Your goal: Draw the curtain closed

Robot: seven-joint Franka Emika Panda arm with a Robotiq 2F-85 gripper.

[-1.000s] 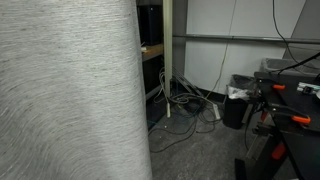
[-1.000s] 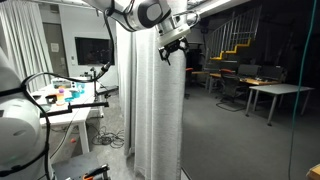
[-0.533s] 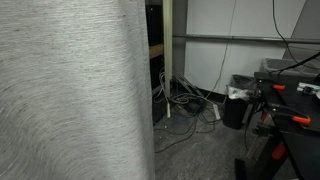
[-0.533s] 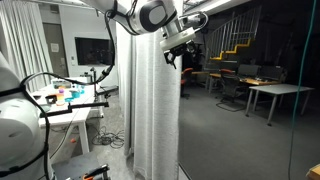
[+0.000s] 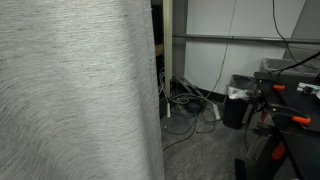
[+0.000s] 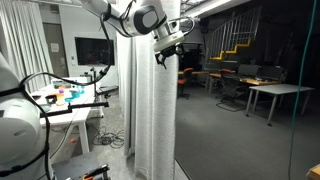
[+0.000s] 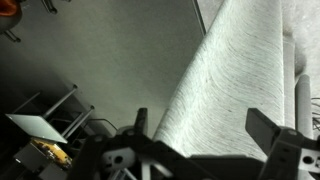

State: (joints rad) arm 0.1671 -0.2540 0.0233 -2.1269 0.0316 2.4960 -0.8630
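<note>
The curtain (image 5: 70, 90) is a huge light grey woven drape with fine horizontal streaks; it fills the left half of an exterior view. In the exterior view that shows the arm, it hangs in vertical folds (image 6: 150, 110) from ceiling to floor. My gripper (image 6: 166, 52) is high up at the curtain's right edge. In the wrist view the curtain (image 7: 240, 70) runs between my two fingers, which stand wide apart, so the gripper (image 7: 205, 122) is open around the fabric edge.
Loose cables (image 5: 185, 100) lie on the floor beside a pale post (image 5: 168, 60). A black bin (image 5: 238, 102) and a rig with red clamps (image 5: 290, 118) stand further along. A cluttered table (image 6: 60, 95) and office desks (image 6: 270, 92) flank the curtain.
The curtain's edge has slid further across the exterior view, covering more of the dark shelf behind it. The gripper moved a little left and down with the curtain in the view that shows the arm.
</note>
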